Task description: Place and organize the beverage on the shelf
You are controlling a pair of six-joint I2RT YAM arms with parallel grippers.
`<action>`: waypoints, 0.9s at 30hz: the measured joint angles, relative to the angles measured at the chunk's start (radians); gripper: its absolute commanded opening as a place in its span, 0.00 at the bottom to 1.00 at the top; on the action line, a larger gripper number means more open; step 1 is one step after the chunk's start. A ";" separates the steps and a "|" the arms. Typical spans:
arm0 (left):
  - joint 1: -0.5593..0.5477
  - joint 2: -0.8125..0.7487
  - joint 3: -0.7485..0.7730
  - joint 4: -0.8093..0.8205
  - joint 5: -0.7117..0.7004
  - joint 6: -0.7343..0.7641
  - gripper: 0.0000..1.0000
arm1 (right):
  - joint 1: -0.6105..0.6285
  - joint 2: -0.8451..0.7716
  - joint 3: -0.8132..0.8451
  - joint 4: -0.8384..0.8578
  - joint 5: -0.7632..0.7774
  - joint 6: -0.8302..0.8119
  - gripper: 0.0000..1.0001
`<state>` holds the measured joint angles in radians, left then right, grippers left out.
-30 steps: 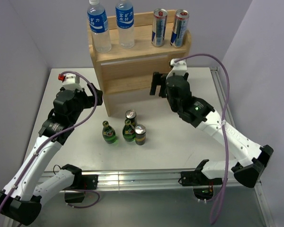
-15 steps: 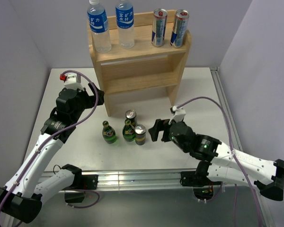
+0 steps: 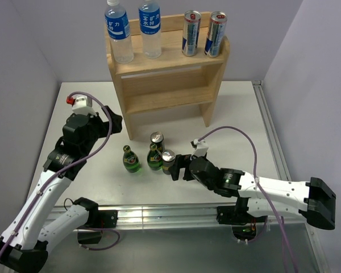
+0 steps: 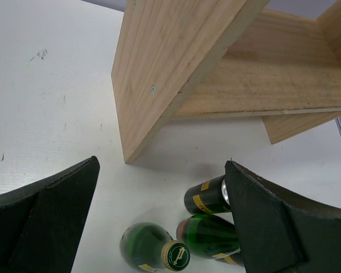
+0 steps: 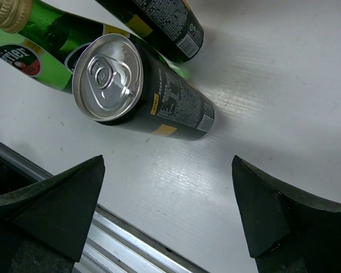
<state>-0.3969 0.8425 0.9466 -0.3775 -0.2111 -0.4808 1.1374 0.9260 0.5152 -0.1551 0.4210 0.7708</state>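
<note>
**Fingers spread wide: the right arm squares up to the nearest can**

Right gripper (image 3: 178, 167) sits low over the white table (image 3: 233, 114), jaws parted wide and holding nothing. Just ahead of it stands the black drink can with a silver pull-tab lid (image 3: 169, 161), close but not yet between the pads. It stands upright, long axis vertical, so the fingers would have to close across its round body from the side. The right wrist view shows it nearer the left finger than the right, so I'd expect a small shift that way before closing.

It's crowded there! A green glass bottle with a gold cap (image 3: 154, 157) stands just beside the can, a second green glass bottle (image 3: 130, 160) is further left, and a second black can (image 3: 157, 140) is behind. A careless sweep could topple a neighbour.

Left gripper (image 3: 115, 120), equally wide and empty, hovers further back by the side panel of the light-wood two-tier shelf (image 3: 124, 108). The right arm is clearly nearer.

Up on the top board stand two clear water bottles with blue labels (image 3: 119, 34) and two slim red-and-blue cans (image 3: 191, 33). The lower board (image 3: 170, 98) shows no drinks from above, so it's a likely home for this can.
</note>
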 measured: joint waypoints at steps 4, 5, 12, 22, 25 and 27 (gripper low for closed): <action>-0.002 -0.025 0.000 -0.022 -0.014 -0.014 0.99 | 0.002 0.081 -0.005 0.094 -0.005 0.002 1.00; -0.002 -0.031 0.000 -0.031 -0.018 -0.018 0.99 | 0.002 0.101 -0.006 0.116 -0.005 0.002 1.00; -0.002 -0.058 0.003 -0.082 -0.035 -0.033 0.99 | 0.002 0.200 -0.019 0.249 -0.003 -0.006 1.00; -0.002 -0.112 0.003 -0.125 -0.049 -0.033 0.99 | 0.002 0.307 -0.059 0.416 0.027 -0.029 1.00; -0.002 -0.123 0.003 -0.125 -0.048 -0.033 0.99 | 0.002 0.326 -0.068 0.443 0.050 -0.042 1.00; -0.002 -0.129 0.003 -0.125 -0.048 -0.033 0.99 | 0.002 0.335 -0.068 0.462 0.065 -0.055 1.00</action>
<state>-0.3992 0.7139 0.9501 -0.5022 -0.2596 -0.5140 1.1393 1.2606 0.4469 0.3069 0.4858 0.7155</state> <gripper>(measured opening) 0.994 0.998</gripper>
